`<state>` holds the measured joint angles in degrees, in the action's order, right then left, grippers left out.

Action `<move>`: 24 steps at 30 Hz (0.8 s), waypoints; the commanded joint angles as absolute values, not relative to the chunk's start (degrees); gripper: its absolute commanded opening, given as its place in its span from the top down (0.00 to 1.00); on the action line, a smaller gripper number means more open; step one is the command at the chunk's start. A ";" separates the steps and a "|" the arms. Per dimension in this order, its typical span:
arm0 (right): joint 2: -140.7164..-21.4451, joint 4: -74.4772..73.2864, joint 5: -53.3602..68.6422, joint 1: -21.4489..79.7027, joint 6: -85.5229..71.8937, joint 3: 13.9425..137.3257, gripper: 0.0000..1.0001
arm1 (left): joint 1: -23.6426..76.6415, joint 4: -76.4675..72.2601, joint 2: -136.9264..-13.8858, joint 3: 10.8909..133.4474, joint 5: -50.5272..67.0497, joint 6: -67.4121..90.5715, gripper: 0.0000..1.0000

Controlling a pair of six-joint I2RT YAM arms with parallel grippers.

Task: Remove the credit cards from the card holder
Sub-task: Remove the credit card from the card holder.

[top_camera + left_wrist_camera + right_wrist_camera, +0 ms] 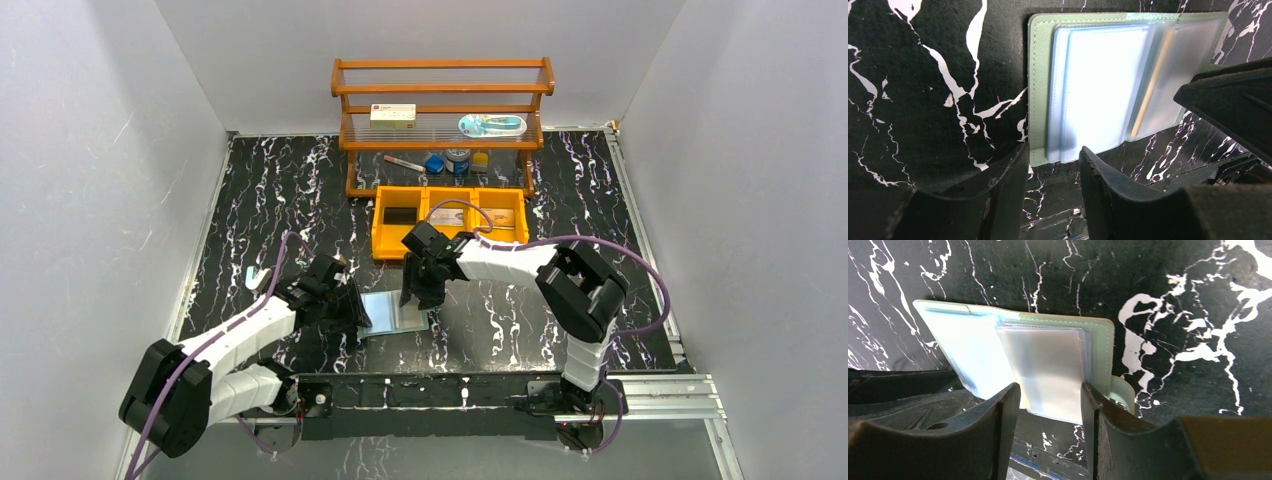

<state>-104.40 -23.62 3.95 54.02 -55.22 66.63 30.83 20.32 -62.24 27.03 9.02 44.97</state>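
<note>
Black fingers [998, 200] of the left tool [1053, 155] fill the bottom of the left wrist view. Its jaws stand apart and grip nothing, with the tips at the near edge of the card holder [1038, 90]. The right tool [1050, 390] is also spread, one finger on each side of a clear sleeve, and it does not pinch it.

No writing can be read on the holder or its sleeves. On the wooden shelf [440, 88] at the back lies a white box [393, 115] with a red label, but the print is too small to read.

From its base the left arm reaches forward and to the right, low over the tabletop [270, 200], to the holder's left side. The right arm has its elbow raised and its forearm goes to the left. Its tool points down on the holder's right half, just in front of the orange bin [378, 225].

The card holder lies open and flat on the tabletop between both tools, with its long axis about left to right. One orange-tan credit card [1147, 95] shows its edge through a frosted sleeve.
</note>
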 commanded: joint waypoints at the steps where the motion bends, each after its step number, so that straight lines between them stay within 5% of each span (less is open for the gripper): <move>1: -106.69 -23.58 5.52 54.41 -54.05 68.85 0.44 | 30.89 19.75 -63.03 27.39 10.75 44.14 0.61; 24: -110.14 -26.65 3.42 56.66 -52.92 75.57 0.62 | 30.88 17.21 -64.74 26.99 14.14 43.43 0.66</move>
